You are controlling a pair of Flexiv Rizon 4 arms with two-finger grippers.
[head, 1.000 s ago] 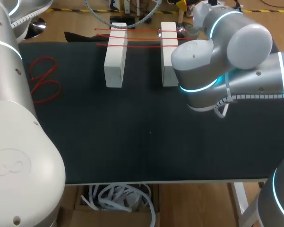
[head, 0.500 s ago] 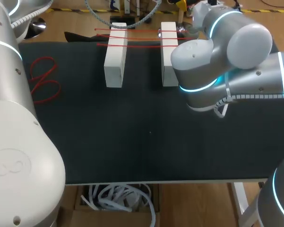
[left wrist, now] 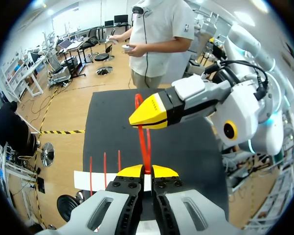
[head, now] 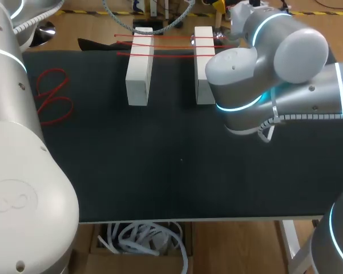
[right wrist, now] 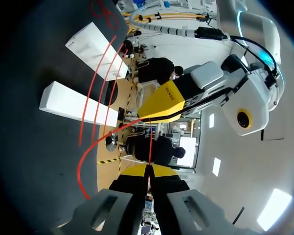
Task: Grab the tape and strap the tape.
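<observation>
Red tape (left wrist: 146,142) up in the air, strung between the two grippers. One part pinched in the left gripper (left wrist: 147,171), fingers clenched on it, yellow tips together. Another part pinched in the right gripper (right wrist: 149,170), likewise clenched on it, tips together. Grippers facing each other tip to tip, close, not touching. Short straight run of tape between them. Rest of it loops past the right gripper's tip and curves off slack beside it. All of this over the table's (head: 177,171) far side, near the blocks.

Not made out from the head camera: either gripper or the held tape. Right arm (head: 262,63) bulking over the far right of the table, covering the right edge of the right block (head: 204,68).

Left block (head: 140,68) just left of it, a gap between. Both white, long sides running near to far, at the far middle of the table. Three red strips (head: 171,55) laid left to right across both blocks, on their far halves, bridging the gap.

Loose tapes (head: 51,97) at the table's left edge, red, curled in loops, well apart from the blocks, flat on the dark surface beside the left arm (head: 11,142).
</observation>
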